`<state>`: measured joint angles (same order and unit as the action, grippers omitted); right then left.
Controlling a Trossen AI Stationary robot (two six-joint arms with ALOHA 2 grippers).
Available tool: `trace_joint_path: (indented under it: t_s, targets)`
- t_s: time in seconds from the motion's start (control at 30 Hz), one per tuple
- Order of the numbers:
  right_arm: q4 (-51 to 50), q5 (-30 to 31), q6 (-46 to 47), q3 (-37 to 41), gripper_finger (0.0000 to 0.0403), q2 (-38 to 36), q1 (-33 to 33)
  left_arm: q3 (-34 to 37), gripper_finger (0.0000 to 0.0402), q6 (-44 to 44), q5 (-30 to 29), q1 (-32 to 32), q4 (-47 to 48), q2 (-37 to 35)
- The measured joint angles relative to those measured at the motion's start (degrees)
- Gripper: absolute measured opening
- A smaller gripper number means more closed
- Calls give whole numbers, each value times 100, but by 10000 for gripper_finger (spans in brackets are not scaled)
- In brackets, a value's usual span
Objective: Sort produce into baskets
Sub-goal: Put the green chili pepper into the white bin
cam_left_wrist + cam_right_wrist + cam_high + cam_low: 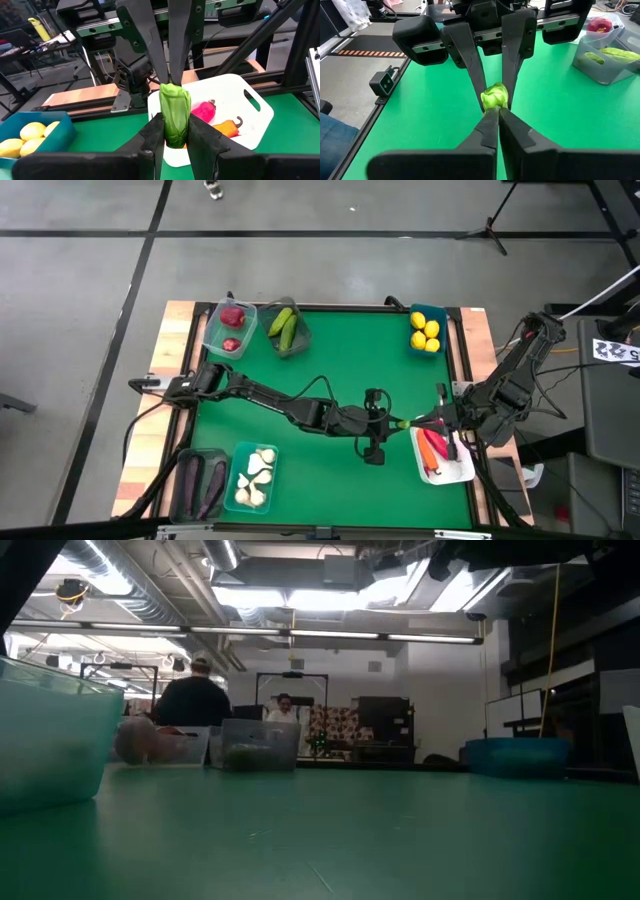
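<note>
A green leafy toy vegetable [401,423] hangs above the green mat, right of centre, between my two grippers. My left gripper [392,423] reaches in from the table's left and is shut on it. My right gripper [415,421] comes from the right, fingertips closed at the vegetable's other end. Just beyond lies the white tray [450,470], holding a red pepper [202,111] and an orange one [227,127]. Neither gripper shows in the low view. My left gripper pinches the vegetable's body [175,131] between its two fingers [152,132], one on each side. The fingers run nearly level, from the table's left. The vegetable is lifted clear of the mat and sticks out past the fingertips. My right gripper has its fingertips closed on the vegetable's end that faces it [495,101], the end farthest from my left fingers [172,87]. It comes from the table's right, slanting slightly down. Only the very tips meet the green.
Along the far edge stand a clear tub of red fruit [230,328], a grey tub of cucumbers [285,330] and a blue tub of lemons [425,332]. At the near left are a dark tub of eggplants [198,483] and a teal tub of garlic [252,477]. People stand in the room behind.
</note>
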<state>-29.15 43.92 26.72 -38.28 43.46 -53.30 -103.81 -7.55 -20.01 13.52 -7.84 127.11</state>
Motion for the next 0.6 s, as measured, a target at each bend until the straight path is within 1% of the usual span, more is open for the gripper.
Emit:
trace_joint_path:
  t_s: [0.13,0.2,0.3,0.43,0.5,0.6]
  targets:
    - [-24,7,18,-2,11,0,1,0,68,4,0,0,0,0]
    - [-28,11,19,-2,6,0,0,0,69,2,3,0,0,0]
    - [-41,9,26,-2,5,0,0,0,81,-113,8,16,0,0]
    - [-69,6,33,-2,3,4,2,-2,122,-368,211,42,198,-7]
    - [-70,8,40,-2,3,4,2,-2,151,-387,343,50,399,-7]
    - [-70,12,49,-2,2,4,2,-2,195,-380,372,74,780,-7]
